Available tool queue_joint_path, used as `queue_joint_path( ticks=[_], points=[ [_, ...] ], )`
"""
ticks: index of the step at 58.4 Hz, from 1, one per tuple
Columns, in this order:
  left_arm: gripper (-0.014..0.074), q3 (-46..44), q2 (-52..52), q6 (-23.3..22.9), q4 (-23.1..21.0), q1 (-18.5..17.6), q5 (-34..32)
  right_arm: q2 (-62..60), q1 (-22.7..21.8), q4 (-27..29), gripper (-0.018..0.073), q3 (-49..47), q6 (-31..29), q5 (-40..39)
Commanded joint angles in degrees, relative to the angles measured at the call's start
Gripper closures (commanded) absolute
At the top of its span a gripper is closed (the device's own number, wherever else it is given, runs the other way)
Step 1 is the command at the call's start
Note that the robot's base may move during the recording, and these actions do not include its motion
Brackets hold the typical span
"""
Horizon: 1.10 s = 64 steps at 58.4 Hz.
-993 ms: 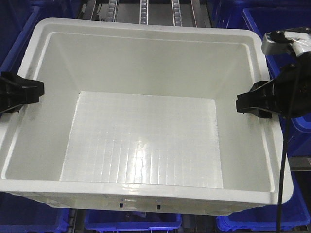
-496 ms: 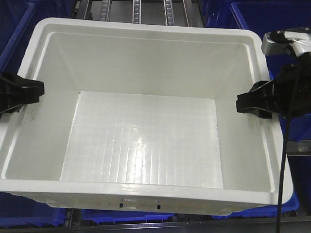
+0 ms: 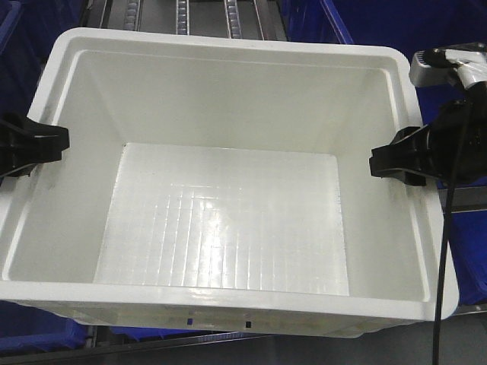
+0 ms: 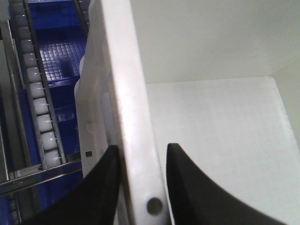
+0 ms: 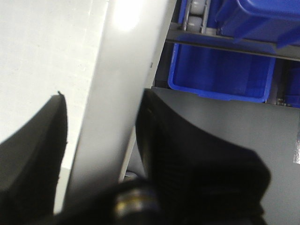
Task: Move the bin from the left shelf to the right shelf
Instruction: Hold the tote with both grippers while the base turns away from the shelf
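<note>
The bin (image 3: 228, 99), a large white empty crate with a thick rim, fills the front view and is held up between my two arms. My left gripper (image 3: 53, 143) is shut on the bin's left rim (image 4: 133, 117), one black finger outside the wall and one inside. On the opposite side my right gripper (image 3: 380, 161) is shut on the right rim (image 5: 117, 98) in the same way. The bin's gridded floor (image 3: 224, 220) is bare.
Blue plastic crates (image 3: 396, 23) show behind and to the right of the bin, and one (image 5: 220, 75) sits below on the right. Roller rails (image 3: 183, 15) of the shelf run behind the bin; more rollers (image 4: 40, 112) lie along its left side.
The bin and both grippers hold the same place in the view, while the shelf rails and blue crates behind have slid to the left and up.
</note>
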Motion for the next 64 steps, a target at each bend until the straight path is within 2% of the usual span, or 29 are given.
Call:
queue_joint_path(
  ticks=[1,64],
  points=[
    [0.0603,-2.2,-2.0,1.0,-6.6,-0.9,-4.7,-2.2,0.5,6.1,0.0564,-2.3,-2.5,-6.1],
    [0.0603,-2.2,-2.0,1.0,-6.6,-0.9,-4.7,-2.2,0.5,6.1,0.0564,-2.3,-2.5,-6.1]
  ],
)
